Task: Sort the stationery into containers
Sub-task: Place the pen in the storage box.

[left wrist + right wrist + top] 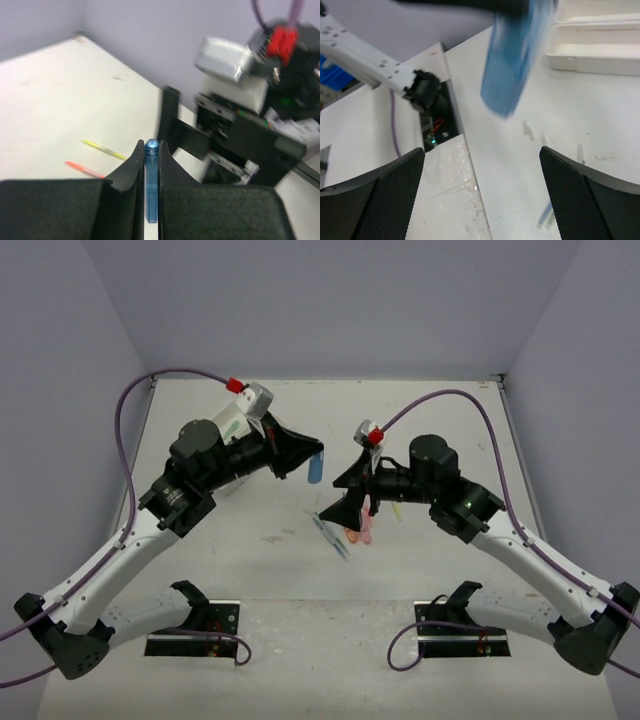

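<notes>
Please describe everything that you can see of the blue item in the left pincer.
The blue marker is a short stick of translucent blue plastic with a rounded, glossy tip. The left pincer is shut on it, black fingers pressing both sides. It hangs clear of the table, one end poking out beyond the pincer.

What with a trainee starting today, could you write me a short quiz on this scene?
1. True or false: the right gripper is open and holds nothing.
2. What does the left gripper hold? A) scissors B) a blue marker C) nothing
3. Fill in: in the left wrist view, the thin yellow pen lies loose on the ____.
Key: 1 true; 2 B; 3 table.
</notes>
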Robot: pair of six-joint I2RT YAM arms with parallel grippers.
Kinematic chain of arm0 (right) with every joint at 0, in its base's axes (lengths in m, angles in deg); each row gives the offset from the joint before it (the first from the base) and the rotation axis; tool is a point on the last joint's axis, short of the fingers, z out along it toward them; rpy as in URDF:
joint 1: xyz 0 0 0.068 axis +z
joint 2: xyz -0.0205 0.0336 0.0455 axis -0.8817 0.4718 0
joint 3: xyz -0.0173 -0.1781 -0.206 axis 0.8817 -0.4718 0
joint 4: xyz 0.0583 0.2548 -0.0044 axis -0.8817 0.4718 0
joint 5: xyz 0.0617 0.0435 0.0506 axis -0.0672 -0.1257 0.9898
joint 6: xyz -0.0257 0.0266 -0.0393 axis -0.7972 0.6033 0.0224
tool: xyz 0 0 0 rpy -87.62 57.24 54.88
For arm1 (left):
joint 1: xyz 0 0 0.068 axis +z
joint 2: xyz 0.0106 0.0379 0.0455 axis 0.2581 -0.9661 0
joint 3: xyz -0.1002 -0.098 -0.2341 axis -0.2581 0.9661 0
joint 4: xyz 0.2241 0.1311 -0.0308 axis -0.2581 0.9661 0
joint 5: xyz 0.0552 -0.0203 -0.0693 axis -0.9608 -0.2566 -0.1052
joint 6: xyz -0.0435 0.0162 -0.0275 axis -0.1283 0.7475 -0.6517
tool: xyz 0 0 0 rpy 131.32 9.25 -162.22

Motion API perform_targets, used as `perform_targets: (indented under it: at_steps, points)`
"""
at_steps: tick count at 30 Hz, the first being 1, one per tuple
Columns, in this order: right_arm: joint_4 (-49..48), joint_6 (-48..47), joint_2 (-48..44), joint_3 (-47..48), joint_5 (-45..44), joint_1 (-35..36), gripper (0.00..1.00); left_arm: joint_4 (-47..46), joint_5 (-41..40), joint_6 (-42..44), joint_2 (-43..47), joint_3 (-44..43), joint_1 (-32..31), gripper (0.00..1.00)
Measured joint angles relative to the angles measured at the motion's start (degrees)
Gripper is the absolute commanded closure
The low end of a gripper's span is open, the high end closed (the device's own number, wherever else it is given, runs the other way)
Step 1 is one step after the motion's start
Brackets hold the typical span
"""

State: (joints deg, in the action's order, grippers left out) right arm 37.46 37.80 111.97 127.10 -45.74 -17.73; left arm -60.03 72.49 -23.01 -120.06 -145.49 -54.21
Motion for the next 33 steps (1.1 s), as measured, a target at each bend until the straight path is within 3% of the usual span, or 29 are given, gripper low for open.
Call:
perform_targets:
  at_steps: [5,8,13,21,30,31,33]
  points:
    - [3.15,1.29,-9.32,-8.72,-12.36,-3.95,0.01,7.74,-18.31,6.91,-6.93,-11.3,3.61,1.0]
    - [3.82,2.15,-13.41,-10.45,-18.82,-4.97,0.01,9.22,-24.26,11.68,-13.24,-16.05,10.38,1.0]
    - [3.7,2.8,-16.71,-12.44,-24.13,-5.51,0.01,-0.55,-33.57,27.14,-30.35,-20.97,22.46,1.0]
    - [4.3,3.33,-18.99,-15.53,-25.62,-5.51,0.01,-11.46,-31.4,44.26,-46.37,-17.63,31.69,1.0]
    - [4.14,3.33,-19.56,-15.53,-25.25,-5.51,0.01,-16.45,-24.79,46.93,-52.33,-10.92,35.28,0.99]
    - [4.14,3.33,-19.56,-15.53,-25.25,-5.51,0.01,-16.46,-24.38,46.93,-52.88,-10.34,35.51,0.95]
    - [4.14,3.33,-19.51,-15.53,-25.25,-5.51,0.01,-16.74,-23.88,46.93,-54.32,-9.42,35.81,0.76]
